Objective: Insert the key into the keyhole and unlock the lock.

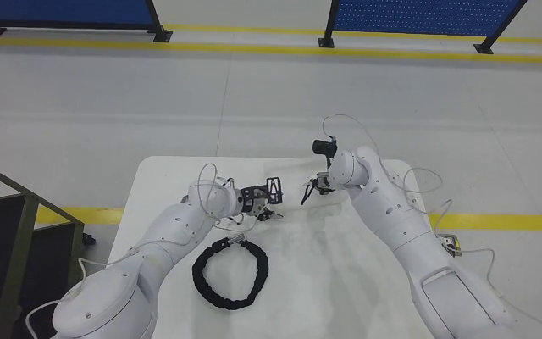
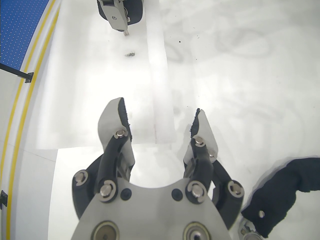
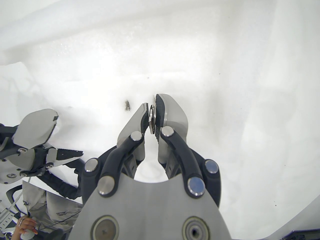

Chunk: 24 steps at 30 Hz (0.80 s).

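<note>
Right tool (image 3: 151, 101) clamped on the key (image 3: 151, 119), left tool (image 2: 160, 105) spread apart.

I see the key pinched flat between the right pads, and from the left wrist camera its metal tip pokes out past the fingertips, over the white desk (image 1: 339, 271). My left tool has its fingers wide with bare desk between them, and it faces the right tool across a gap. The lock (image 1: 200, 275), a black fabric-sleeved cable coiled in a ring, lies on the desk beside the left forearm. One sleeved end with a metal fitting sits just beside the left tool's base. Key and lock are well apart. I cannot make out the keyhole.
</note>
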Motion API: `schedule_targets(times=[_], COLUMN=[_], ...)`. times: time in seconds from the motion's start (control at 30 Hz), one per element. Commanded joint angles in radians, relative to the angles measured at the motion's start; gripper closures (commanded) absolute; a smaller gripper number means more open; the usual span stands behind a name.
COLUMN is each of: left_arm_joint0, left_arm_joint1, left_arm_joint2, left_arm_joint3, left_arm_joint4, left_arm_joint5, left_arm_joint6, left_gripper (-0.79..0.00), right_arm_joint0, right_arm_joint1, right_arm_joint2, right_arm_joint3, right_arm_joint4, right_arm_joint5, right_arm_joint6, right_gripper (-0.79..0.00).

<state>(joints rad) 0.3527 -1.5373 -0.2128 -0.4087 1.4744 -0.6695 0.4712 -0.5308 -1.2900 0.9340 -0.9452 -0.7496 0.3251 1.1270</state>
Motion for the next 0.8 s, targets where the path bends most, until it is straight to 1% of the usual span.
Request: schedule_targets(times=[0.0, 0.2, 0.4, 0.57, 0.77], left_arm_joint0=[-0.001, -0.005, -0.009, -0.010, -0.014], left_arm_joint1=[-0.010, -0.038, -0.062, -0.077, -0.089], left_arm_joint2=[0.002, -0.005, -0.016, -0.028, -0.038], left_arm_joint3=[0.015, 0.064, 0.099, 0.123, 0.139], left_arm_joint4=[0.010, 0.012, -0.004, -0.020, -0.023], left_arm_joint5=[-0.002, -0.021, -0.073, -0.086, -0.097], left_arm_joint6=[0.003, -0.011, -0.057, -0.082, -0.086], left_gripper=[0.000, 0.000, 0.000, 0.000, 0.000], right_arm_joint0=[0.000, 0.001, -0.001, -0.018, -0.047], right_arm_joint1=[0.000, 0.001, 0.011, 0.026, 0.035], right_arm_joint2=[0.001, 0.012, 0.041, 0.070, 0.076], right_arm_joint3=[0.000, -0.007, -0.042, -0.104, -0.173], right_arm_joint4=[0.000, -0.010, -0.021, -0.051, -0.096], right_arm_joint5=[-0.001, 0.004, -0.003, -0.001, 0.013], right_arm_joint6=[0.000, 0.005, 0.027, 0.054, 0.086], right_gripper=[0.000, 0.000, 0.000, 0.000, 0.000])
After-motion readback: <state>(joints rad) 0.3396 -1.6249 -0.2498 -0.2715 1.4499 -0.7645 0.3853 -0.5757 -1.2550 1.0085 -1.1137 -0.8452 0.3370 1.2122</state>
